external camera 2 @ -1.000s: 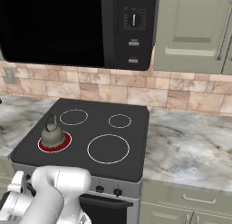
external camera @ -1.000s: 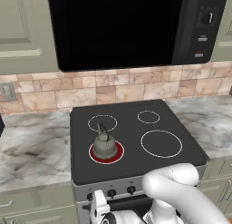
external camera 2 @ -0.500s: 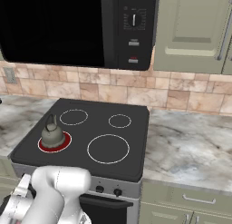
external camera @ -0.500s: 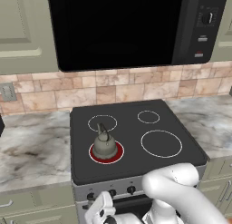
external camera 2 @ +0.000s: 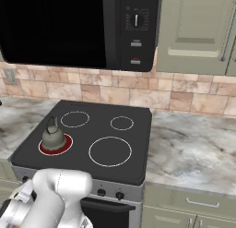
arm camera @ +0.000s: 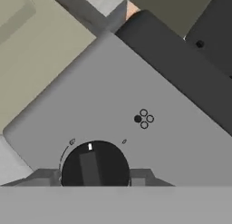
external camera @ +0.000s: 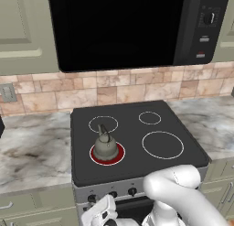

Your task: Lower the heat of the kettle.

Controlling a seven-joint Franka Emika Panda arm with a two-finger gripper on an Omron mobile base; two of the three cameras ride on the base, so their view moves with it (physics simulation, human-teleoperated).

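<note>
The kettle (external camera: 105, 146) sits on the front-left burner (external camera: 118, 154) of the stove (external camera: 137, 168), near its front-left corner, and the ring under it glows red, so the heat looks to be on. In the right base view the kettle (external camera 2: 53, 137) stands on the same red ring.

Over the last second the kettle and the burner glow stay the same, while the hand below the stove's front edge has turned and tilted in place at one of the knobs (external camera: 112, 193). That reads as the arm turning the control for this burner.

In the hand view the gripper (arm camera: 94, 177) is partly open, its two fingertips flanking a round black knob (arm camera: 95, 166) on the grey panel (arm camera: 149, 87), one on each side. Whether they actually press the knob cannot be told. The knob's white mark points up, between the ends of its dial arc. Judged from this, the turn that lowers the heat is under way.
</note>
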